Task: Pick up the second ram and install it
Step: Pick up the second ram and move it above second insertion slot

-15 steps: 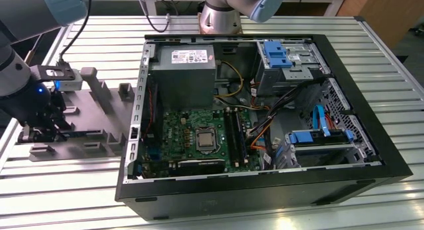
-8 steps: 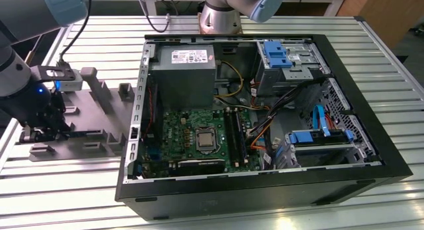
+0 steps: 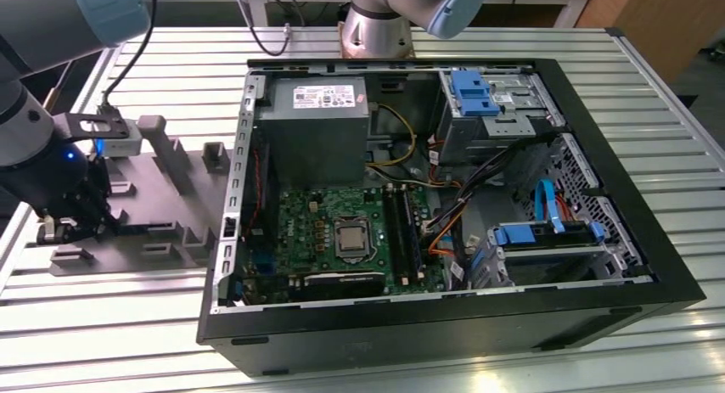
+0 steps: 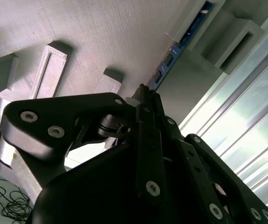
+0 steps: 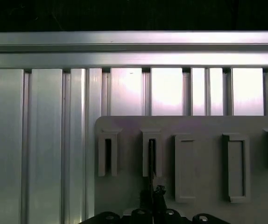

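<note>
The gripper (image 4: 147, 93) has its fingers (image 4: 144, 112) drawn almost together. The edge of the second ram (image 4: 173, 53) runs straight in between them, which I judge to be a pinch on the board. In the first wrist view the gripper (image 5: 153, 199) sits over a slotted block of the grey moulded tray (image 5: 204, 126). There the second ram (image 5: 151, 158) shows as a thin dark line standing on edge in that slot, so it has not left the tray.

The step in hand looks like the pick-up, with the grasp made or being made and the install not begun. Getting the stick out calls for a straight pull along the slot walls, because a tilt could bind the thin board.

In the exterior view the gripper (image 3: 70, 227) is low over the tray (image 3: 159, 232), at that view's left. It is well apart from the open computer case (image 3: 453, 325). Inside the case lie the green motherboard (image 3: 328, 232) and its black memory sockets (image 3: 402, 232). I cannot tell whether any socket is filled.

Everything rests on a ribbed aluminium table (image 3: 114, 342). Behind it are loose black cables (image 3: 266, 28) and a wooden panel (image 3: 668, 19).
</note>
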`<action>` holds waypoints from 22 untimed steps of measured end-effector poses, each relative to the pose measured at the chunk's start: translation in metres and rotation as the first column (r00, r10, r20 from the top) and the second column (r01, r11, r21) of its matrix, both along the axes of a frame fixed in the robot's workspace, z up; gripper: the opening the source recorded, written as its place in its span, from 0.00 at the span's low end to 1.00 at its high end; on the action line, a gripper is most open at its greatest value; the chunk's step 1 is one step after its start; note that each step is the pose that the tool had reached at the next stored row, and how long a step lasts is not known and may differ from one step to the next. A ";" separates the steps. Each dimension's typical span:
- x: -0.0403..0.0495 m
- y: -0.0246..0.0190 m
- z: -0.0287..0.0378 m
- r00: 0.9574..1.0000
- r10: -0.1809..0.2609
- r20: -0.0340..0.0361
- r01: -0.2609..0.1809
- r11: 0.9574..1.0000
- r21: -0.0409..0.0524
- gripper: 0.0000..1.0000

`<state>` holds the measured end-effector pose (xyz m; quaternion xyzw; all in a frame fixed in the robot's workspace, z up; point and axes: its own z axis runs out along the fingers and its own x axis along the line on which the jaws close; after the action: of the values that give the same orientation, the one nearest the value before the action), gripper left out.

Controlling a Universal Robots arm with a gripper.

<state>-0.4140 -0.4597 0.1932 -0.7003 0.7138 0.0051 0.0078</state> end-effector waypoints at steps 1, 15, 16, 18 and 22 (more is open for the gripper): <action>0.0000 0.0000 -0.0001 1.000 0.000 0.000 0.000 1.000 0.000 0.15; 0.0000 0.0000 0.0010 1.000 0.000 0.001 0.000 1.000 0.000 0.14; 0.0000 0.0000 0.0021 1.000 0.000 0.000 0.000 1.000 0.000 0.14; 0.0000 0.0000 0.0040 1.000 0.000 0.000 0.000 1.000 0.000 0.14; 0.0000 0.0000 0.0084 1.000 0.000 0.000 0.000 1.000 0.000 0.14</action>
<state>-0.4140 -0.4597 0.2015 -0.7003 0.7138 0.0050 0.0079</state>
